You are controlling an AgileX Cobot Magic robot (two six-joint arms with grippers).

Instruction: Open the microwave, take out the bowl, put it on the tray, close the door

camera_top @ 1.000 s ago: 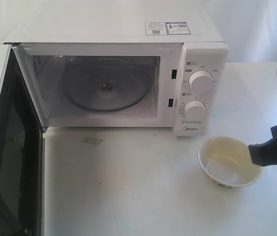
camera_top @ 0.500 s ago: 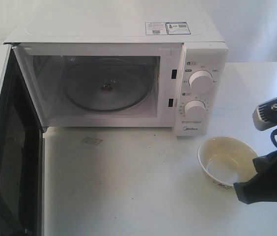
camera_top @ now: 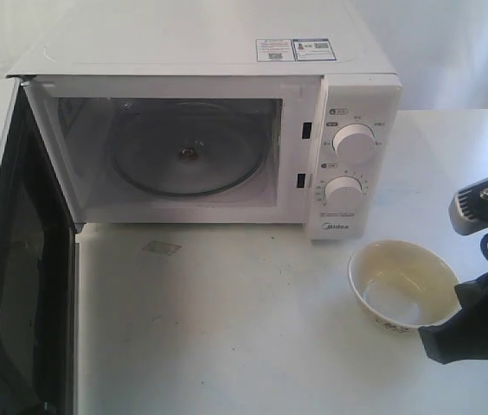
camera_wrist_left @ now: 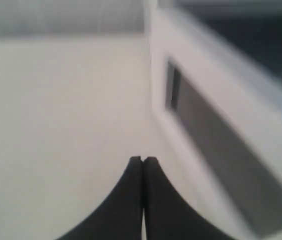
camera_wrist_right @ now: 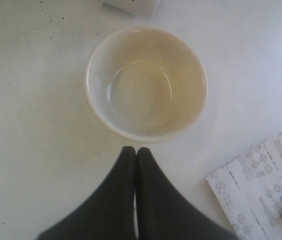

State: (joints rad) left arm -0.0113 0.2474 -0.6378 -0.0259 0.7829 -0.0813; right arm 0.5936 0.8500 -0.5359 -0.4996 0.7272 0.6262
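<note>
The bowl (camera_top: 402,284) sits on the table (camera_top: 227,328) by the microwave (camera_top: 227,52). Its door (camera_top: 2,259) stands wide open. The right gripper (camera_wrist_right: 135,149), jaws pressed together, is just beside the bowl, near a printed paper (camera_wrist_right: 261,195). The left gripper (camera_wrist_left: 142,160) has its jaws pressed together too.

The wide-open door (camera_top: 19,285) leaves the microwave (camera_top: 183,43) mouth unblocked; open table (camera_top: 244,337) lies between door and bowl (camera_top: 400,290).

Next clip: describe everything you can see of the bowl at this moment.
The bowl is small, round, cream-yellow and glossy, likely ceramic, with a dark pattern low on its outer wall. It looks empty and stands upright on the white table, out of the microwave, near its dial panel. Only the table touches it: the right gripper, shut, has its tips just short of the rim, and the patterned sheet lies apart.
</note>
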